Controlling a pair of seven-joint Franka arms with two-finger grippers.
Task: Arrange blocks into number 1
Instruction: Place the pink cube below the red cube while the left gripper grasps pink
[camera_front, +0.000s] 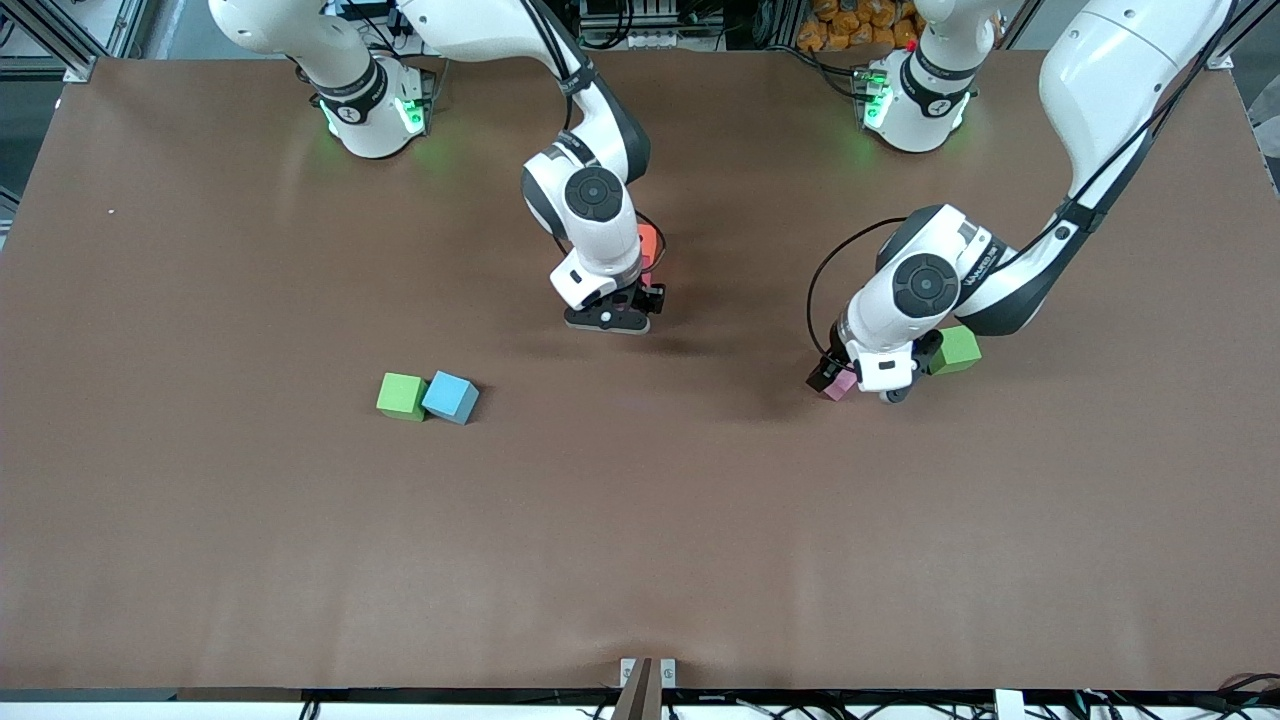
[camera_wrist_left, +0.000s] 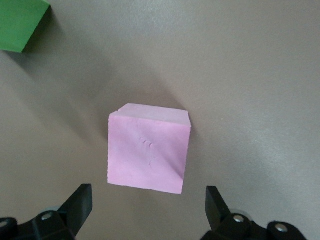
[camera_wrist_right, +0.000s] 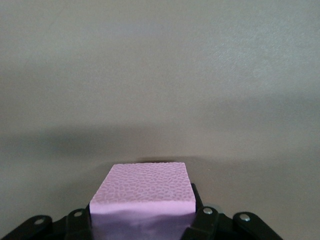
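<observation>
Nearest the front camera, well in from the table's near edge and toward the right arm's end: a green block and a blue block touching side by side, resting flat.

Slightly farther, toward the left arm's end: a pink block on the table with the left gripper low over it, fingers spread wide and clear of the cube. In the left wrist view, the same pink block sitting between the two black fingertips, gaps on both sides, nothing gripped. Just beside it and a little farther from the front camera, a second green block, partly covered by the left arm's wrist; a corner of it at the frame edge in the left wrist view.

Farther still, near the table's middle: the right gripper hanging low over bare table, fingers drawn narrow and clamped on a lilac-pink block, seen only in the right wrist view, its pebbled top face level, bare table surface around it. Cannot tell whether the cube touches the table.

Just past the right wrist, partly hidden by it: an orange-red block. Cannot tell whether one cube or more there.
</observation>
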